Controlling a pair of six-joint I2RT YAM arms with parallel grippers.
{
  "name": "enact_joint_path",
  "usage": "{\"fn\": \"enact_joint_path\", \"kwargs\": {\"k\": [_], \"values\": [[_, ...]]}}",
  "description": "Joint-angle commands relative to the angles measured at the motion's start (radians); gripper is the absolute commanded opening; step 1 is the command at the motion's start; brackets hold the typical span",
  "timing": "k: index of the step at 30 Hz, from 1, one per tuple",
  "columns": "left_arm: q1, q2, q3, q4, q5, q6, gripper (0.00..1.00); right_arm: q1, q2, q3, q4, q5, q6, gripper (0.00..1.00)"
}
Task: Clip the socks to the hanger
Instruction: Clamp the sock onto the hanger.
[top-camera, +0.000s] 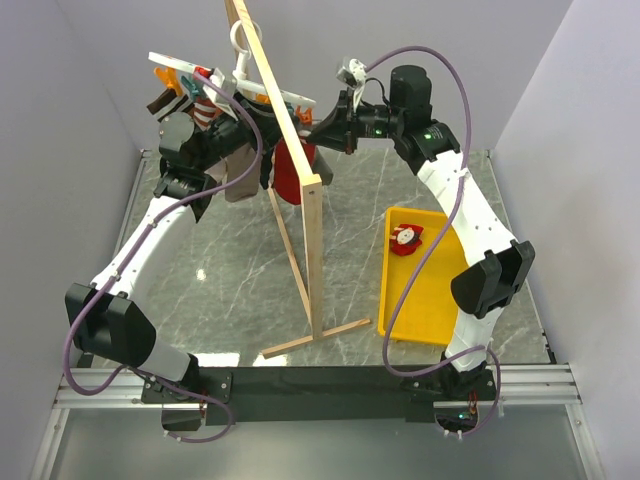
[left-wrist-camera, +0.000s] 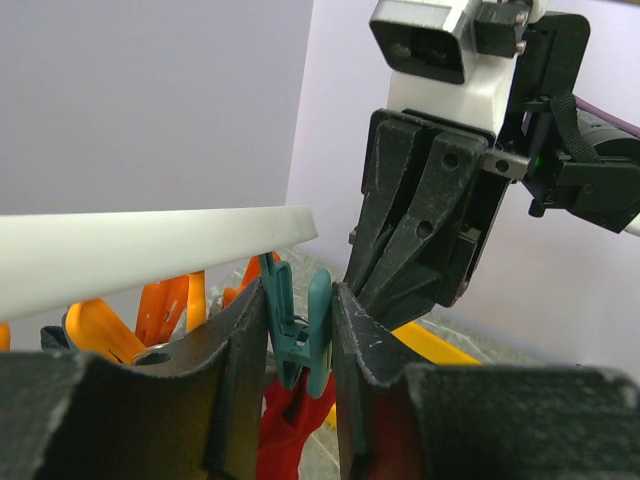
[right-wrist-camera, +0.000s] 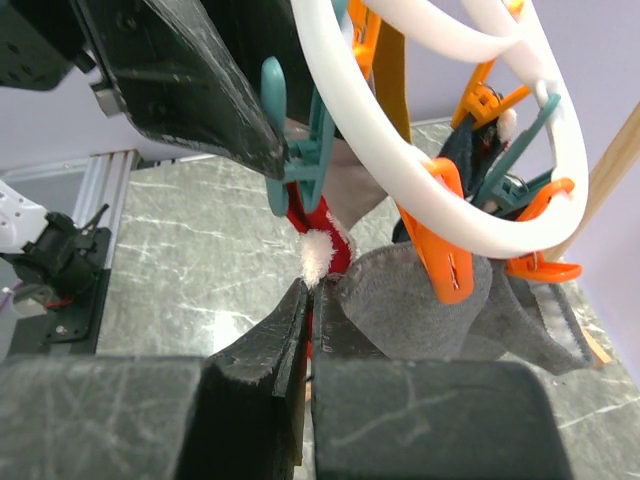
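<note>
The red sock (right-wrist-camera: 325, 232) sits right under the teal clip (right-wrist-camera: 300, 165). It is soft, light and limp, so it is best taken by the cuff edge and kept taut. The right claw (right-wrist-camera: 308, 300), pressed together, pinches it just below the clip. The left claw (left-wrist-camera: 298, 340) squeezes the clip's handles on the hanger (right-wrist-camera: 350, 110). A second sock (top-camera: 405, 238) lies well away from the clip, in the yellow tray (top-camera: 425, 300).

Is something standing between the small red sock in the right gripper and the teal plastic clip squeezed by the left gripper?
Nothing visible does. The small red fabric sock hangs just under the teal plastic clip; the grey fabric sock hangs beside, not between.
</note>
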Motion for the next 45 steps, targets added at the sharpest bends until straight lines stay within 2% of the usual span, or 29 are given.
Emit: {"fn": "enact_joint_path", "kwargs": {"k": [1,16,23,31,33,36,39,45], "values": [[0.006,-0.023,0.002,0.079,0.017,0.036,0.24,-0.008,-0.008,0.057,0.062,-0.024,0.05,0.0],[0.007,-0.031,-0.025,0.116,0.007,0.032,0.24,-0.004,-0.008,0.036,0.187,-0.054,0.199,0.0],[0.006,-0.053,-0.051,0.153,-0.042,0.039,0.24,-0.005,-0.033,-0.008,0.187,-0.058,0.211,0.0],[0.007,-0.054,-0.054,0.19,-0.038,0.024,0.24,-0.005,-0.05,-0.045,0.159,-0.054,0.196,0.0],[0.006,-0.054,-0.062,0.213,-0.038,0.019,0.24,-0.007,-0.059,-0.059,0.185,-0.072,0.229,0.0],[0.006,-0.05,-0.071,0.242,-0.027,0.01,0.24,-0.007,-0.068,-0.113,0.339,-0.11,0.333,0.0],[0.006,-0.045,-0.074,0.259,-0.027,0.002,0.24,-0.005,-0.063,-0.131,0.42,-0.124,0.404,0.0],[0.007,-0.046,-0.077,0.256,-0.029,0.016,0.24,-0.005,-0.069,-0.127,0.42,-0.13,0.409,0.0]]}}
